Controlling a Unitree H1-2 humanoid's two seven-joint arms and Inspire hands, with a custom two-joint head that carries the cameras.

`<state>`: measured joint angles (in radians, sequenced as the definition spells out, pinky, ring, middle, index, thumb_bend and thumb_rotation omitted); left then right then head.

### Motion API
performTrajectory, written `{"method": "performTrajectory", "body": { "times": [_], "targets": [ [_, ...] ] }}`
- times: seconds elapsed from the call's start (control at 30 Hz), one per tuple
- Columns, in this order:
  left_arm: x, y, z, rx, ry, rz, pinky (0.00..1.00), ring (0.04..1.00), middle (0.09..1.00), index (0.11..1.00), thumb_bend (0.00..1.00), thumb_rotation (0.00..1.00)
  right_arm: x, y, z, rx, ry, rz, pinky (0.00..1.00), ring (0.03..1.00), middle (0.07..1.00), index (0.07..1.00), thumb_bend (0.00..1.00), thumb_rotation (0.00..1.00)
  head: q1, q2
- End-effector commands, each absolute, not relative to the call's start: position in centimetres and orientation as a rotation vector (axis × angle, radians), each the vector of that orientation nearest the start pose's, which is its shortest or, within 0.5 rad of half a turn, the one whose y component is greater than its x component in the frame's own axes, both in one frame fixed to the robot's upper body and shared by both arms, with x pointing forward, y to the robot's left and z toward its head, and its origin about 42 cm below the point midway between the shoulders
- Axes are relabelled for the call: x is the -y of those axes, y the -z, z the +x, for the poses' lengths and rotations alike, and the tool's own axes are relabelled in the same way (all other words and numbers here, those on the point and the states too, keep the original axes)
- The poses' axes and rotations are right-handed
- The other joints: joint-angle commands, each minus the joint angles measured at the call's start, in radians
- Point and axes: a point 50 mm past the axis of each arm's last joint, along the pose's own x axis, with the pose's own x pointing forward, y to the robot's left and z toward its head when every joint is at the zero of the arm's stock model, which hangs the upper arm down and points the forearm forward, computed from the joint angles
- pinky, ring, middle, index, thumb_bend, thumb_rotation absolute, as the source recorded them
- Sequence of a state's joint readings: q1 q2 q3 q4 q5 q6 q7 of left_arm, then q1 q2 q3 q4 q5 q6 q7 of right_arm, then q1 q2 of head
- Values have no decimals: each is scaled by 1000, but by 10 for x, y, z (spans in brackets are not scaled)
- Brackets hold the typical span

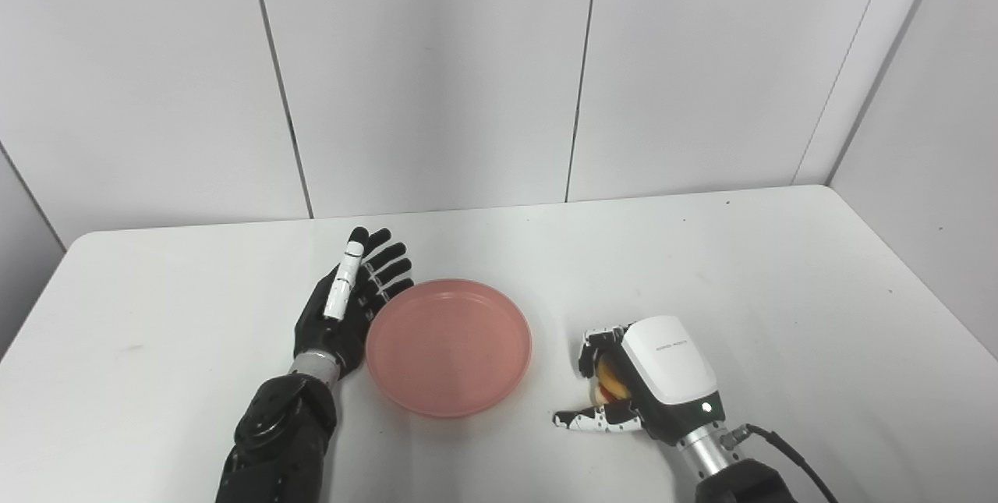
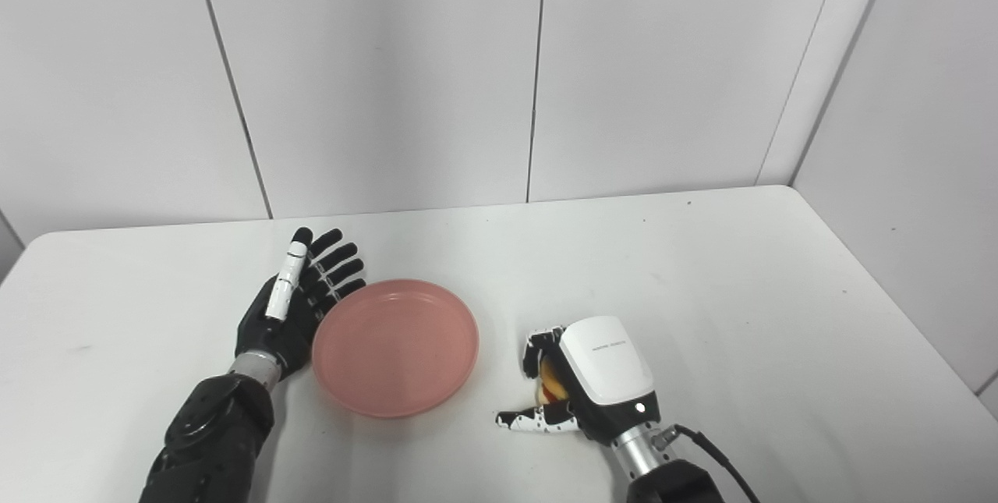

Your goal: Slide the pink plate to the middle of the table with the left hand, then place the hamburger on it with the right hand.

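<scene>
Pink plate (image 1: 449,347) flat and empty on the white table (image 1: 780,269), a little left of centre. Left hand (image 1: 347,308) set edge-on against the plate's left rim, fingers (image 1: 382,265) straight and apart, gripping nothing. Right hand (image 1: 639,382) just right of the plate and clear of it, curled low over the hamburger (image 1: 608,386), only a sliver of yellow and red visible between fingers and palm; whether lifted or resting on the table, impossible to tell. Plate probably light, rigid plastic, smooth underneath, likely to slide easily under a sideways push at the rim. Hamburger likely a light toy; stiff or soft, hard to judge. Best held around the sides, level, without a hard squeeze.
</scene>
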<state>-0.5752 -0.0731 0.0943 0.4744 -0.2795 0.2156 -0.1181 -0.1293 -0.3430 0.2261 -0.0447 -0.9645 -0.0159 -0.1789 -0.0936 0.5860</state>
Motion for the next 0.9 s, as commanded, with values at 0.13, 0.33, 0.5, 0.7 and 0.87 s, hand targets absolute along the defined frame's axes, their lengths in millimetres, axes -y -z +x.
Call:
{"method": "performTrajectory", "body": {
  "times": [0.13, 0.33, 0.5, 0.7, 0.87],
  "targets": [
    [-132, -145, 449, -202, 258, -339, 728, 772, 767, 759, 688, 690, 249, -178, 319, 410, 8, -1183, 110, 171, 261, 317, 654, 286, 22, 3],
    [-125, -142, 452, -200, 262, -330, 712, 762, 755, 769, 696, 703, 233, -214, 320, 510, 10, -1078, 121, 179, 264, 323, 636, 324, 61, -9],
    [-115, -140, 452, -203, 261, -338, 695, 756, 745, 757, 696, 696, 211, -247, 324, 579, -9, -1018, 126, 184, 273, 339, 637, 276, 91, -20],
    [-106, -135, 451, -197, 259, -335, 708, 757, 744, 764, 688, 702, 178, -271, 339, 641, -35, -996, 122, 181, 270, 335, 659, 228, 143, -34],
    [-103, -130, 450, -199, 253, -331, 705, 774, 764, 764, 695, 702, 158, -268, 357, 688, -57, -985, 115, 171, 256, 323, 660, 248, 174, -46]
  ]
}}
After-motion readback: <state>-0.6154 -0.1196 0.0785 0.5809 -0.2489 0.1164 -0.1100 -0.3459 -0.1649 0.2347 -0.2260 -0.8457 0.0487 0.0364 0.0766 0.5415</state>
